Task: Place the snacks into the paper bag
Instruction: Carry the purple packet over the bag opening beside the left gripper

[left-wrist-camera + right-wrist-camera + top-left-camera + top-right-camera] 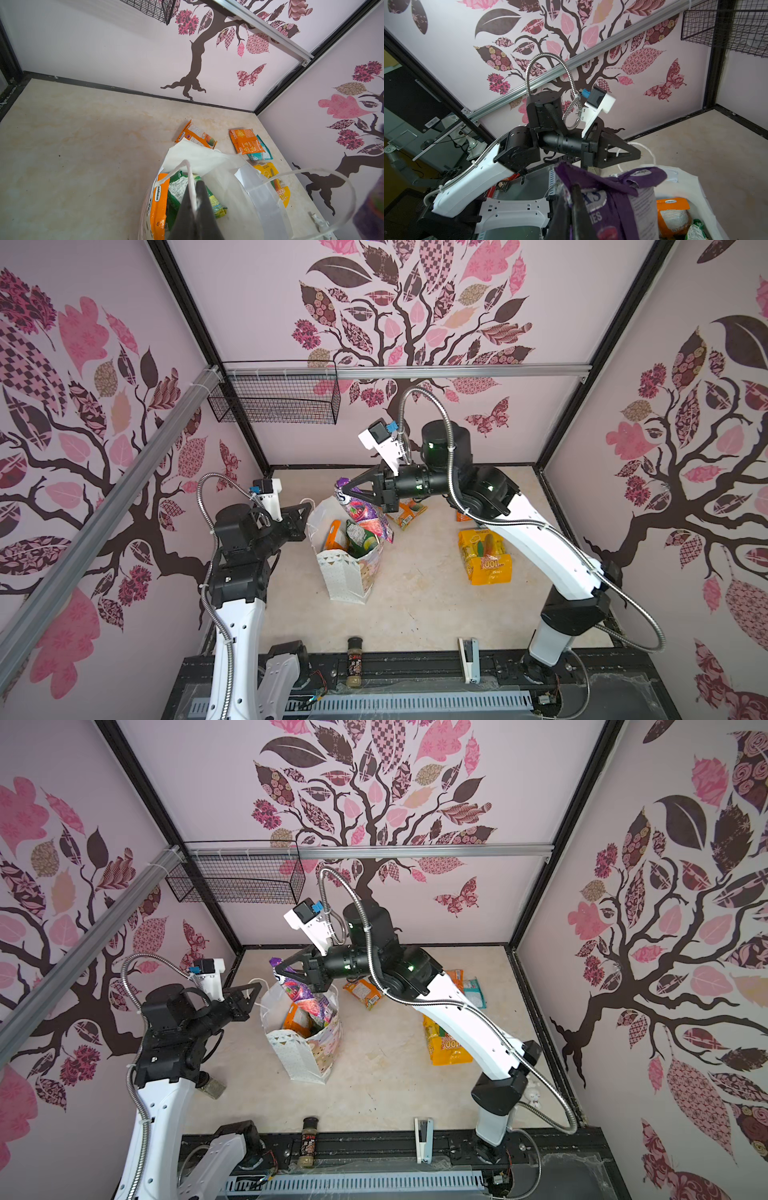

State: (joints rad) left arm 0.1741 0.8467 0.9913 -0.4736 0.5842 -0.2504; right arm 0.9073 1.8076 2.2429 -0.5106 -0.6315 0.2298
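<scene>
The white paper bag [347, 578] [297, 1058] stands left of the table's middle, mouth open, with an orange packet [159, 199] and a green packet [178, 187] inside. My left gripper [308, 510] [194, 187] is shut on the bag's white cord handle [190, 174] at the bag's left rim. My right gripper [347, 491] [574, 191] is shut on the top of a purple packet [365, 514] [623, 199], which hangs tilted over the bag's mouth. On the table to the right lie a yellow packet [484, 556], two orange packets [195, 135] [246, 141] and a teal one [262, 154].
A dark-capped spice jar [355, 659] and a white stapler [468, 659] lie at the table's front edge. A black wire basket [274, 398] hangs on the back wall at the left. Walls close in the table on three sides.
</scene>
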